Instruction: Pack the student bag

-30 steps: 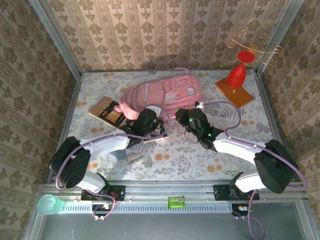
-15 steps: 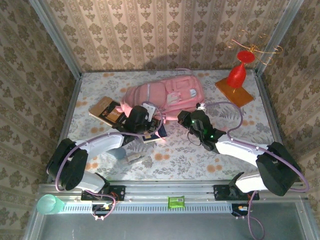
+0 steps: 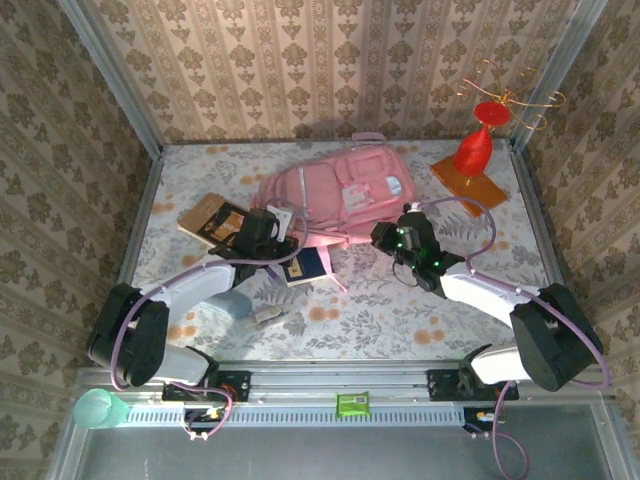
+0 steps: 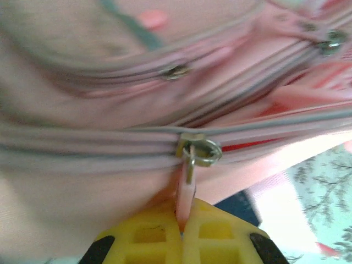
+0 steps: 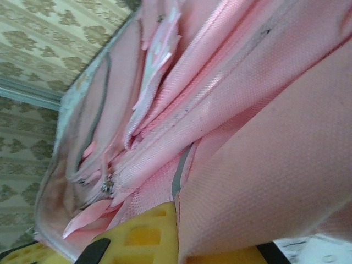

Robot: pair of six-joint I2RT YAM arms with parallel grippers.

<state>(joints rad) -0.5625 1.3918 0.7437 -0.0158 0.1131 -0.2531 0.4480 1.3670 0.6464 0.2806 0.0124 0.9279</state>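
Top external view first, says Ana: what is the biggest thing?

Ben: The table with its flowery cloth. On it, at the back in the middle, lies the student bag. It is big, soft and pink, and it lies flat.

Ana: How many bags?

Ben: One. And two grippers, one at each near corner of it.

Ana: What do they do?

Ben: The left gripper is at the bag's near left edge. In the left wrist view its yellow fingers are squeezed tight on the pink zip pull. The right gripper is at the near right corner. In the right wrist view its fingers pinch a fold of the bag's pink cloth.

Ana: Is anything packed?

Ben: I think not. I cannot see inside the bag, and the zip by the left gripper looks partly open to me. So the job looks only just begun: open the zip further, then put the things in.

Ana: Which things lie outside?

Ben: I count four on the cloth. One brown book is left of the bag. One dark blue booklet is just in front of it. One light blue thing is by the left arm. One small pale thing is near the front edge. I cannot tell what it is.

Ana: And the red thing?

Ben: One red stand on one orange board, in the far right corner, apart from the bag.
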